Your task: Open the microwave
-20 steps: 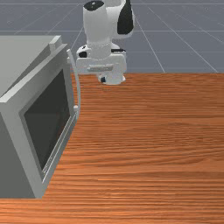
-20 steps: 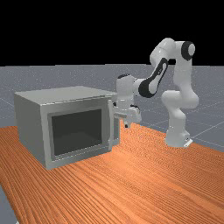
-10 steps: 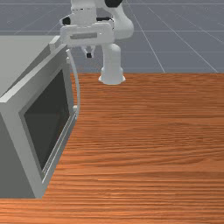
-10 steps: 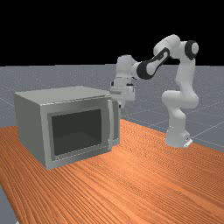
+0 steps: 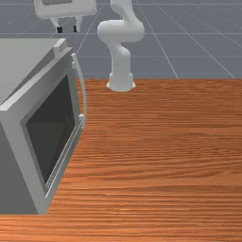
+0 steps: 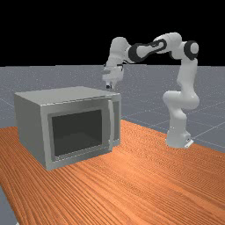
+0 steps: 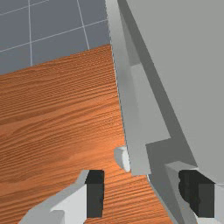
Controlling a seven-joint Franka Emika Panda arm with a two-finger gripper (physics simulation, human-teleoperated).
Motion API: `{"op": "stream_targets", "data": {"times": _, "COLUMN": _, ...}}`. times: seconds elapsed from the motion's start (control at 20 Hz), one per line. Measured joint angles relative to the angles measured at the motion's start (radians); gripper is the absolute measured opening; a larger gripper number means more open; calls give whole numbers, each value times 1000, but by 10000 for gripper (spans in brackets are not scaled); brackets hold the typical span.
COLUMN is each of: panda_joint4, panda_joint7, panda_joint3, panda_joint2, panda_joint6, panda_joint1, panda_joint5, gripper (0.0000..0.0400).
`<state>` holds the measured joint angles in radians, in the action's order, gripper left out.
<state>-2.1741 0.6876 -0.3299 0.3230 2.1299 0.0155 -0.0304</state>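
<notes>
The gripper (image 5: pixel 67 29) is open in the front view, above and behind the microwave (image 5: pixel 23 56). In the far view the gripper (image 6: pixel 109 86) hangs just over the microwave's top edge (image 6: pixel 66 94) near the handle end. The door (image 5: pixel 71 85) stands slightly out from the body at its handle end, a narrow wedge showing along the top. Its curved upright handle (image 5: pixel 84 97) is untouched. Seen in the wrist view, the gripper (image 7: pixel 146 192) has nothing held between its spread fingers; the handle's top (image 7: pixel 122 158) and the door's top edge (image 7: pixel 127 109) lie below.
The wooden table (image 5: pixel 165 151) extends in front of the door and beside the microwave. The arm's base (image 6: pixel 178 138) stands at the far view's right. A raised block (image 5: pixel 60 47) sits at the microwave's top corner by the door's handle end.
My hand has risen and moved toward the front view's left, from beside the handle to above the microwave's handle end. It has also opened, so both fingers now show apart. Microwave and door look unchanged.
</notes>
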Motion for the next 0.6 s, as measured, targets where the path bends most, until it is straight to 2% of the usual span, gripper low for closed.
{"op": "stream_targets", "data": {"times": 0.05, "panda_joint4": 22, "panda_joint7": -1, "panda_joint3": -6, "panda_joint2": -1, "panda_joint6": -4, "panda_joint1": 5, "panda_joint5": 1, "gripper": 310}}
{"op": "stream_targets", "data": {"times": 0.1, "panda_joint4": 45, "panda_joint7": -3, "panda_joint3": -12, "panda_joint2": -4, "panda_joint6": -5, "panda_joint1": 10, "panda_joint5": 1, "gripper": 346}}
{"op": "stream_targets", "data": {"times": 0.2, "panda_joint4": 67, "panda_joint7": -5, "panda_joint3": -20, "panda_joint2": -17, "panda_joint6": 6, "panda_joint1": 15, "panda_joint5": 1, "gripper": 380}}
{"op": "stream_targets", "data": {"times": 0.35, "panda_joint4": 83, "panda_joint7": -14, "panda_joint3": -37, "panda_joint2": -96, "panda_joint6": 55, "panda_joint1": 20, "panda_joint5": -10, "gripper": 396}}
{"op": "stream_targets", "data": {"times": 0.6, "panda_joint4": 77, "panda_joint7": -19, "panda_joint3": -38, "panda_joint2": -187, "panda_joint6": 96, "panda_joint1": 11, "panda_joint5": -27, "gripper": 400}}
